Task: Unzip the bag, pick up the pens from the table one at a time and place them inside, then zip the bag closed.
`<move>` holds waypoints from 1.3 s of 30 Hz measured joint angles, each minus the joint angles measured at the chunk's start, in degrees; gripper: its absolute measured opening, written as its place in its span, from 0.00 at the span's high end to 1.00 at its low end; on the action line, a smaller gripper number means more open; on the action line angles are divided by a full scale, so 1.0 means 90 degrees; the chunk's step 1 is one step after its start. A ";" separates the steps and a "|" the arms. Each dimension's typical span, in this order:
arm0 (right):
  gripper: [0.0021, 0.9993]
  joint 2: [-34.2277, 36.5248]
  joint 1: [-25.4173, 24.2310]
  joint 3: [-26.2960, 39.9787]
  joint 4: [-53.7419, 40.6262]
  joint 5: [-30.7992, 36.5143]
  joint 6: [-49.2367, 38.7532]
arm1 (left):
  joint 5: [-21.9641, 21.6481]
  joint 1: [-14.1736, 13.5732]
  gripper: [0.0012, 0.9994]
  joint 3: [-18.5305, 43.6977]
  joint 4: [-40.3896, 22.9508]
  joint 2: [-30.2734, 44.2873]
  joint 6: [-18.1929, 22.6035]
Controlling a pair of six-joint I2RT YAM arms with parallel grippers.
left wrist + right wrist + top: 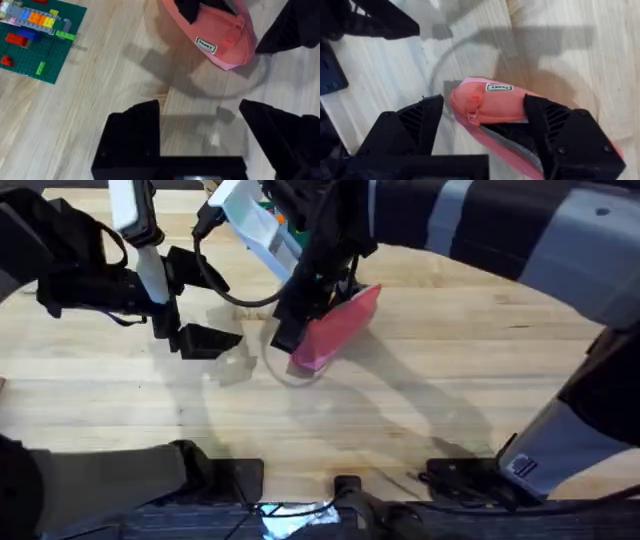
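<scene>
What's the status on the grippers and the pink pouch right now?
Left gripper open, empty, over bare table. Right gripper open, straddling the pink pouch. Pouch unzipped at this end. Nothing in the way.

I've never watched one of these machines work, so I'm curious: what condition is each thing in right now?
bag: unzipped at the end between the right fingers, dark lining showing, one end lifted off the table.
left end effector: open, holding nothing, above bare table.
right end effector: open, fingers either side of the bag's end.
table: pale wood, bare around the bag.
brick model: assembled, sitting on a green baseplate.
</scene>
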 joint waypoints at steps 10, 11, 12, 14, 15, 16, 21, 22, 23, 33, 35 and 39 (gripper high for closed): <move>0.29 0.0161 0.0088 0.0000 -0.0257 0.0000 -0.0001 | 0.0000 0.0000 0.01 0.0000 0.0000 0.0000 -0.0001; 0.32 0.0177 0.0102 0.0002 -0.0254 -0.0002 0.0000 | 0.0000 0.0000 0.01 0.0001 0.0000 0.0000 -0.0002; 0.37 0.0186 0.0112 0.0000 -0.0255 -0.0002 -0.0002 | 0.0000 0.0000 0.01 0.0001 0.0000 0.0000 -0.0002; 0.46 0.0192 0.0124 0.0000 -0.0254 -0.0002 0.0020 | 0.0000 0.0000 0.01 -0.0001 0.0000 0.0000 -0.0002; 0.50 0.0192 0.0124 0.0000 -0.0254 -0.0002 0.0021 | 0.0000 0.0000 0.01 0.0001 -0.0002 0.0000 -0.0002; 0.53 0.0192 0.0124 0.0000 -0.0254 -0.0002 0.0027 | 0.0000 0.0000 0.01 0.0001 0.0000 0.0000 -0.0001; 0.66 0.0192 0.0124 0.0000 -0.0257 -0.0002 0.0024 | 0.0000 0.0000 0.01 0.0001 0.0000 0.0000 0.0000; 0.69 0.0193 0.0124 0.0002 -0.0254 -0.0001 0.0026 | 0.0000 0.0000 0.01 0.0001 0.0000 0.0000 -0.0002; 0.72 0.0192 0.0124 0.0000 -0.0254 -0.0001 0.0027 | 0.0000 0.0000 0.01 0.0001 0.0000 0.0002 -0.0002; 0.97 0.0192 0.0124 0.0000 -0.0218 -0.0002 0.0044 | 0.0001 0.0000 0.01 0.0001 0.0000 0.0000 -0.0002; 0.97 0.0192 0.0124 0.0002 -0.0206 -0.0003 0.0046 | 0.0000 0.0000 0.01 0.0001 0.0000 0.0000 -0.0002; 0.97 0.0185 0.0124 0.0000 -0.0201 -0.0005 0.0046 | 0.0000 0.0000 0.01 0.0001 0.0000 0.0000 0.0000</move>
